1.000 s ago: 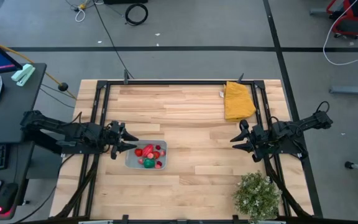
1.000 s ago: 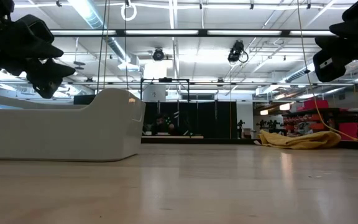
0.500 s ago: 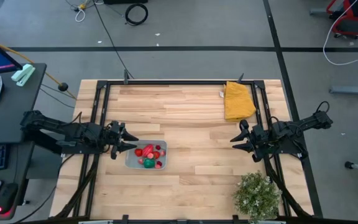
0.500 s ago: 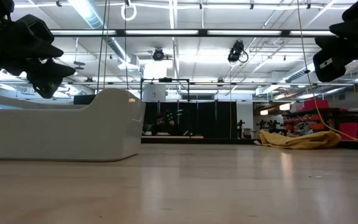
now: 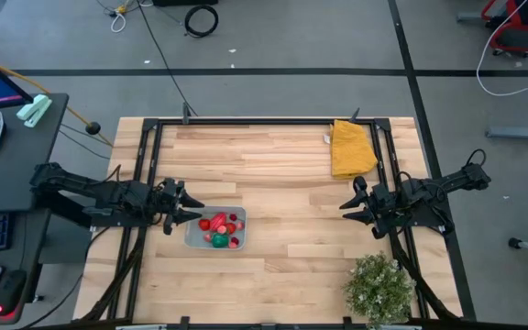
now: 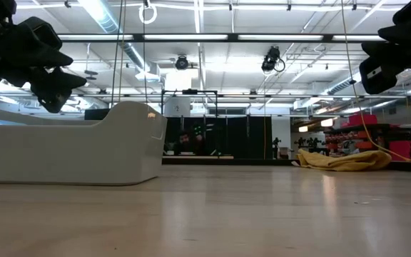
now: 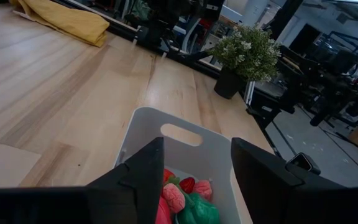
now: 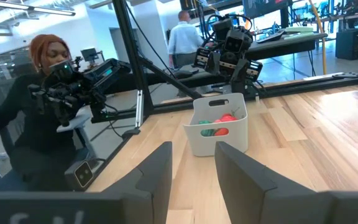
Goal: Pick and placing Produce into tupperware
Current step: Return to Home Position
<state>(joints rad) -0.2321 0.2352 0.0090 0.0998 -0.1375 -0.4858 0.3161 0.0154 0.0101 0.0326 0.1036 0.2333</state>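
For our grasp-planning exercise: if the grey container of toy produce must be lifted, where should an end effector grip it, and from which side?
Probably the container by its end wall at the handle slot, from above, one finger each side: that wall is thin and upright, and the produce lies low behind it.

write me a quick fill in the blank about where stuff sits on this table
The produce lies ____ the tupperware. Among the red and pink pieces, one is ____. The left hand and right hand are both ____ and hold nothing. The plant stands on the ____ arm's side.
Missing: inside; green; open; right.
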